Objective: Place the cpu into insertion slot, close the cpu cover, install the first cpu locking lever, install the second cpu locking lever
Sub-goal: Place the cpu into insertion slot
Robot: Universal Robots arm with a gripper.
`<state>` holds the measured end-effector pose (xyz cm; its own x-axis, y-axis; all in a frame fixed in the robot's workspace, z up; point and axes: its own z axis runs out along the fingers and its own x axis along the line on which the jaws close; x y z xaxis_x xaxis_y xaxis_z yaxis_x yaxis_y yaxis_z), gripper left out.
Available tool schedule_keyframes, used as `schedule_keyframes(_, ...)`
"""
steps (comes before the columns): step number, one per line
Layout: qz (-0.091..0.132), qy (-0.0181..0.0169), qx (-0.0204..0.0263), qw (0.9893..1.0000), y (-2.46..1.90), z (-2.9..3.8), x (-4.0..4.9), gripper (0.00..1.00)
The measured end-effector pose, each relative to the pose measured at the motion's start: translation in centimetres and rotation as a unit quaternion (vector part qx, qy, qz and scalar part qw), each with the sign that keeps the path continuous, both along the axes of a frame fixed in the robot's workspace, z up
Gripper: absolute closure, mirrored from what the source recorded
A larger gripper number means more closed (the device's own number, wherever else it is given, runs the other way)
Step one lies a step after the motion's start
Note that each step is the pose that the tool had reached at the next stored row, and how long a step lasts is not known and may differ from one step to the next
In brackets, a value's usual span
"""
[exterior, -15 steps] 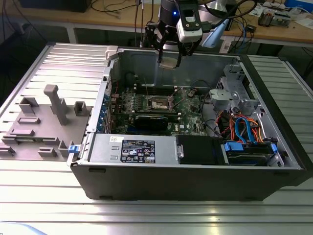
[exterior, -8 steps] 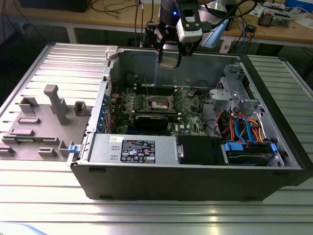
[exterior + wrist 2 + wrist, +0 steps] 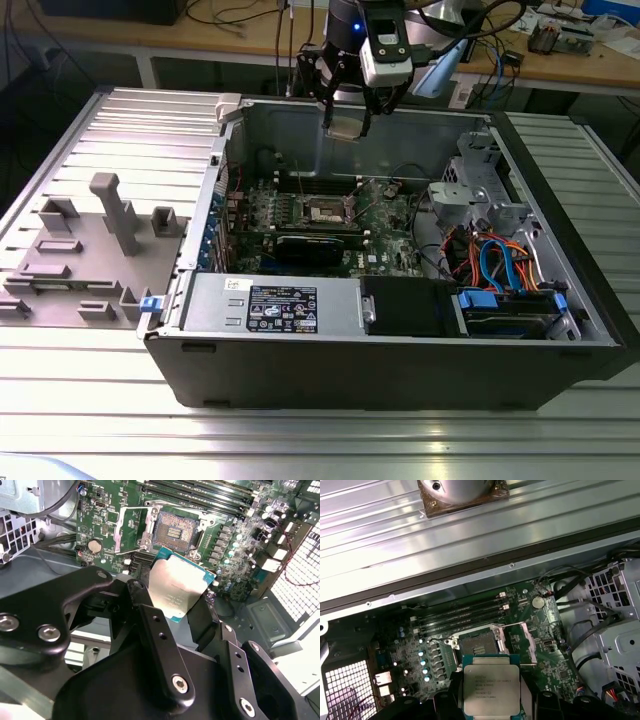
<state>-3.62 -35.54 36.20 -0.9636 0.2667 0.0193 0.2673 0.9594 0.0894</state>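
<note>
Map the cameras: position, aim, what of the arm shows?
Exterior view: off the arm, looking down into the open computer case; wrist and gripper show.
First wrist view: on the wrist, facing the empty socket past the gripper.
Second wrist view: on the wrist, same socket, another angle; gripper close in front.
Shared: both wrist views show the cpu held in the gripper.

- Exterior view: off-arm camera, raised, facing obliquely down into the open computer case [image 3: 400, 370]. Mid-distance, whole case framed. The gripper [image 3: 346, 128] hangs at 12 o'clock from the socket [image 3: 328, 212].
- First wrist view: arm-mounted, facing down past the held cpu [image 3: 491, 690] onto the motherboard [image 3: 555, 655]. Close.
- Second wrist view: arm-mounted, from the cpu's opposite side. Close, with black gripper links in its foreground.
- Shared: all three views take in socket and motherboard; both wrist views take in the cpu.
</note>
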Motion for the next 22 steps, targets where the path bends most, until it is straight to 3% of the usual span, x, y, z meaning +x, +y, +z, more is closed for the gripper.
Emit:
schedule_keyframes(11,-0.021,0.0000,0.0000,0.9998,0.00,0.00,0.00,0.46)
schedule_keyframes(22,-0.021,0.0000,0.0000,0.9998,0.00,0.00,0.00,0.46)
